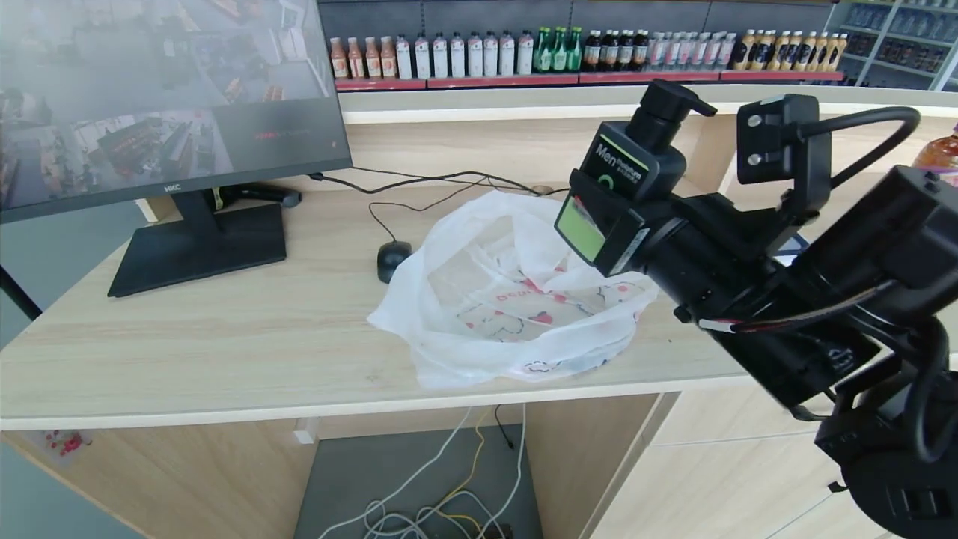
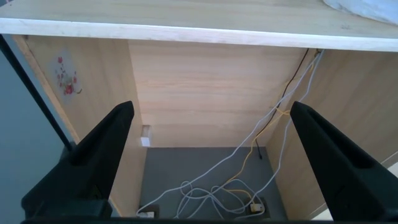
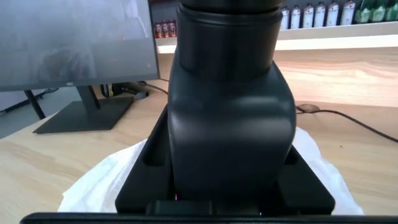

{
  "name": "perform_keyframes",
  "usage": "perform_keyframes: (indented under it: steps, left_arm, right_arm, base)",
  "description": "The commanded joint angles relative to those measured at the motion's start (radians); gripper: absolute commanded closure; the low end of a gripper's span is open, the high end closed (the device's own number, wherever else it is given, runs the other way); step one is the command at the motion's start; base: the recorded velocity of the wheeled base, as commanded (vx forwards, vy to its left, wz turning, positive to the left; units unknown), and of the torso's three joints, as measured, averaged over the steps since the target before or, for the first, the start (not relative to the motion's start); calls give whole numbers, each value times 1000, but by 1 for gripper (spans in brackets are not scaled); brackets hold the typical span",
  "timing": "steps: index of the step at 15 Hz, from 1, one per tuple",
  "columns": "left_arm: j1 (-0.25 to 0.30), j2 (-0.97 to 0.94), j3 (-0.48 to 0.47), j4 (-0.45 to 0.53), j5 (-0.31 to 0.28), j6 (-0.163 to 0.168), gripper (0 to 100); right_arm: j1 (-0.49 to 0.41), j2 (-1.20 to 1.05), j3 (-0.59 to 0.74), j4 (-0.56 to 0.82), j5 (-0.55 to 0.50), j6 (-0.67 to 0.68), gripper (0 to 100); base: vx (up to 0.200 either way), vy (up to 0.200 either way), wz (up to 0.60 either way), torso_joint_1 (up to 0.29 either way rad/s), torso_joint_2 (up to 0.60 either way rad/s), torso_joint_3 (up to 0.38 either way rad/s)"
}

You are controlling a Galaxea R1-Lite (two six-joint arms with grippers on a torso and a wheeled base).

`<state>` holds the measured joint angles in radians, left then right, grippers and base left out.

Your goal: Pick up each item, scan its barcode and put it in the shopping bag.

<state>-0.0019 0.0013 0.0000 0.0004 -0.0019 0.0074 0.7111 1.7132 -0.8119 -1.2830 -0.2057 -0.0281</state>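
Right pincer (image 1: 620,233) clamps the pump bottle (image 1: 633,169), long axis tilted, pump uppermost, above the shopping bag (image 1: 479,322); left pincer (image 2: 214,158) released.

We see the white shopping bag (image 1: 509,314) open on the counter (image 1: 224,337). The black pump bottle (image 1: 636,168) hangs tilted, seemingly over its right rim.

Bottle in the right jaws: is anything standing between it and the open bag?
Nothing visible does. The right gripper holds the bottle in its jaws above the bag, whose mouth lies open below. The mouse lies off to the bag's left.
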Motion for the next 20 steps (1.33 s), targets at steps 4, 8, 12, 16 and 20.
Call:
perform_keyframes:
  steps: [4,8,12,16,20]
  left_arm:
    - [0,0,0,0,0,6,0]
    - [0,0,0,0,0,6,0]
    - [0,0,0,0,0,6,0]
    - [0,0,0,0,0,5,0]
    - [0,0,0,0,0,6,0]
  right_arm:
    - [102,206,-285,182,-63,-35,100]
    - [108,279,-354,197,-109,-44,100]
    - [113,381,-492,248,-129,-46,100]
    - [77,454,-566,283,-178,-42,100]
    - [42,500,-589,272,-218,-41,100]
  base:
    - [0,0,0,0,0,0]
    - [0,0,0,0,0,0]
    - [0,0,0,0,0,0]
    - [0,0,0,0,0,0]
    - [0,0,0,0,0,0]
